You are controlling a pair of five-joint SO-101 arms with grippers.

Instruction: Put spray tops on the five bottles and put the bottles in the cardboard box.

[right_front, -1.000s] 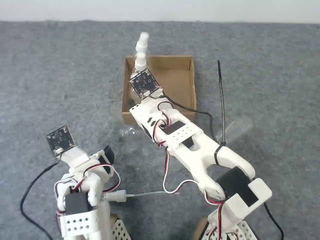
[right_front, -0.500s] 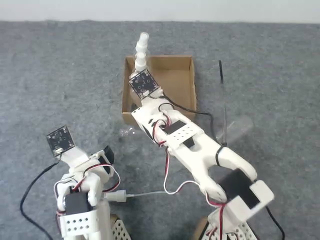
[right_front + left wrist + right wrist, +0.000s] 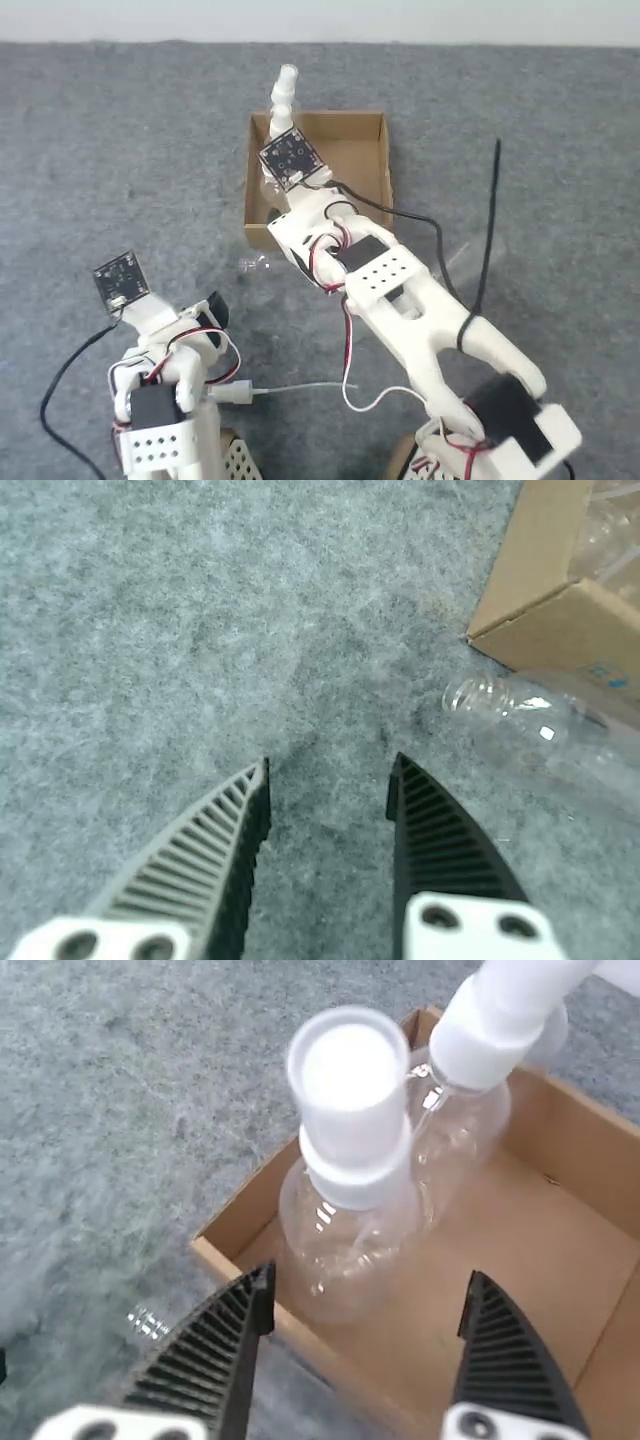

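Three clear bottles stand upright in the cardboard box (image 3: 560, 1220), side by side at its left wall. Each one wears a white spray top: the nearest bottle (image 3: 345, 1230) sits right in the corner, and the other two are tucked just behind it. From the high view, one spray top (image 3: 284, 100) pokes up above the box's far left corner.

The right claw (image 3: 368, 1278) hangs over the near left part of the box with its jaws spread wide, one to each side of the nearest bottle and gripping nothing.

Outside the box, an uncapped bottle (image 3: 520, 705) lies on its side on the grey tabletop (image 3: 120, 150). It is just beside the box's near left corner, with its open neck pointing away from the cardboard.

The left claw (image 3: 330, 765) is down low over bare tabletop near that fallen bottle, with its jaws parted and empty.
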